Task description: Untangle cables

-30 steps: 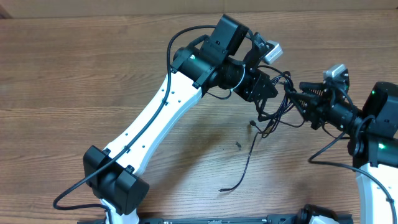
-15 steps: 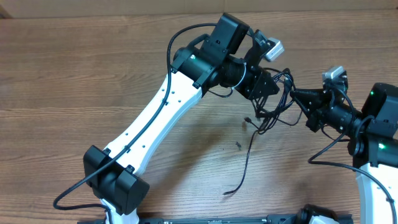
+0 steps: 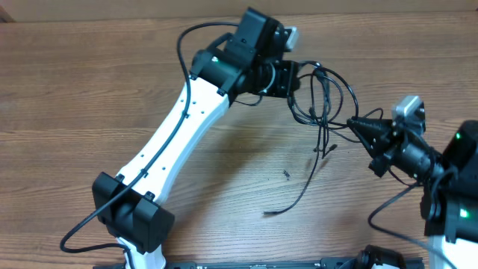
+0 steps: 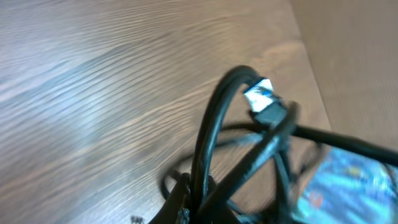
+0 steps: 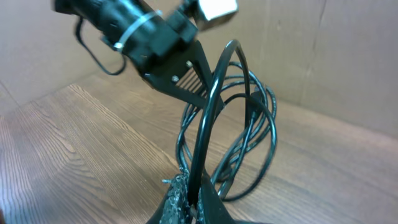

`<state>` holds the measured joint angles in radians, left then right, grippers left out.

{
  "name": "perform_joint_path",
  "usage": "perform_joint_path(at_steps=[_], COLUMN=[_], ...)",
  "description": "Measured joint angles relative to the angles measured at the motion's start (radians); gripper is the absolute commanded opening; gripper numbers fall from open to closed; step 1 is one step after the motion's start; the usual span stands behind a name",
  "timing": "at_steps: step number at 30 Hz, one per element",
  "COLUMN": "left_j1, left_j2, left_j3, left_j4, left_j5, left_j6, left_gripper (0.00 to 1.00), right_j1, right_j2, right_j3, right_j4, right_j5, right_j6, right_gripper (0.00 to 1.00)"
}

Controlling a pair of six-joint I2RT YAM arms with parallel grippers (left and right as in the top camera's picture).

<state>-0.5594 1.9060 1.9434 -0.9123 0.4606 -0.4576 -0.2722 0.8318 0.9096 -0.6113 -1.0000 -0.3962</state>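
The cables (image 3: 326, 93) form a tangle of thin black loops hanging between my two grippers above the wooden table (image 3: 89, 90). My left gripper (image 3: 296, 75) is shut on the tangle's left side; its wrist view shows strands (image 4: 208, 143) rising from its pinched fingers (image 4: 177, 202) and a plug with a white label (image 4: 263, 98). My right gripper (image 3: 352, 123) is shut on one strand at the tangle's right. That strand (image 5: 208, 124) rises from between its fingers (image 5: 177, 199). One loose tail (image 3: 302, 187) trails down onto the table.
A small dark speck (image 3: 287, 175) lies on the table beside the tail. A brown cardboard wall (image 5: 348, 56) stands behind the table. The left arm's white link (image 3: 179, 134) crosses the table's middle diagonally.
My right gripper has shut on a strand. The left gripper has pulled to the left with the tangle, stretching the loops apart; the tail has slid along the table.
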Motion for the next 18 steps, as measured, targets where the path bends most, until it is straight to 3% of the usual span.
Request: perform_joint_path(at_steps=[5,11,18], left_j1=[0.039,0.08,0.095], left_j2=[0.0,0.0,0.0], left_j3=[0.0,0.0,0.0], left_j4=[-0.048,-0.072,-0.071], left_j5=[-0.017,-0.024,0.019], left_j6=[-0.076,-0.089,0.018], left_gripper=[0.04,0.04,0.04], right_j1=[0.0,0.0,0.0], right_j2=[-0.066,-0.089,-0.087], right_j3=[0.0,0.0,0.0], right_j4=[-0.021,-0.07,-0.052], right_j5=[0.011,0.108,0.171], right_j6=[0.002,0.024,0.029], right_gripper=[0.06,0.39,0.45])
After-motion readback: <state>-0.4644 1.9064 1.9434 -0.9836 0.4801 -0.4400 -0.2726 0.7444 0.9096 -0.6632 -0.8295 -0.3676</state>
